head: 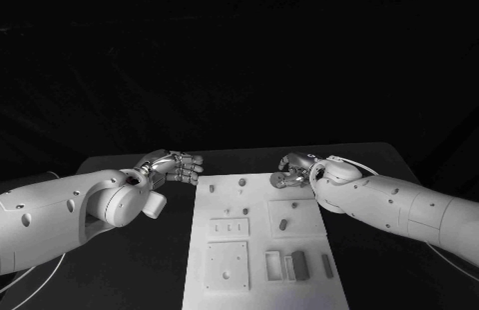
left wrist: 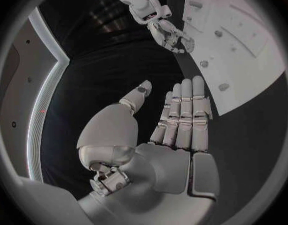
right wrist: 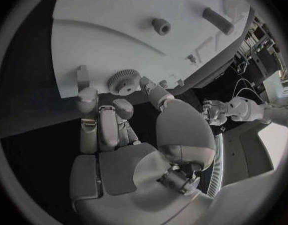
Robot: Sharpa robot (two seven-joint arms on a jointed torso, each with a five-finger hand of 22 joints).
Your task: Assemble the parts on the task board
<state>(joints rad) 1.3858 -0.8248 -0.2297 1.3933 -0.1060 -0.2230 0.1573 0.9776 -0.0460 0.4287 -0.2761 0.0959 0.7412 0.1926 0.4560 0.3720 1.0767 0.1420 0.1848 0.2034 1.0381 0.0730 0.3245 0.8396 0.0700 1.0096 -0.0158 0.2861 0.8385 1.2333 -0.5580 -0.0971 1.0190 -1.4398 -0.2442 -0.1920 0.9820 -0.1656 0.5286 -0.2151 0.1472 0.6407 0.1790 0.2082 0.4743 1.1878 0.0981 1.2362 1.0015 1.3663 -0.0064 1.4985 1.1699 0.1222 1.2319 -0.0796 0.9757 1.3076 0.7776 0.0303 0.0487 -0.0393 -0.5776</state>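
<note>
The white task board (head: 261, 254) lies lengthwise in the middle of the table. My right hand (head: 295, 171) hovers at its far right corner and reaches for a small toothed gear (right wrist: 124, 81) with thumb and fingers still open, the gear resting on the board (right wrist: 106, 15). The gear also shows as a round grey piece (head: 282, 180) under the hand. My left hand (head: 175, 166) is off the board's far left corner, fingers straight and together, thumb apart, holding nothing (left wrist: 181, 120). Small pegs (head: 241, 183) (head: 284, 223) stand on the board, and dark bars (head: 298, 264) lie near its front.
Square recessed plates (head: 228, 263) sit on the board's left half. A short round part (right wrist: 160, 26) and a long peg (right wrist: 217, 21) lie farther along the board from my right hand. Black table (head: 120, 165) surrounds the board on both sides.
</note>
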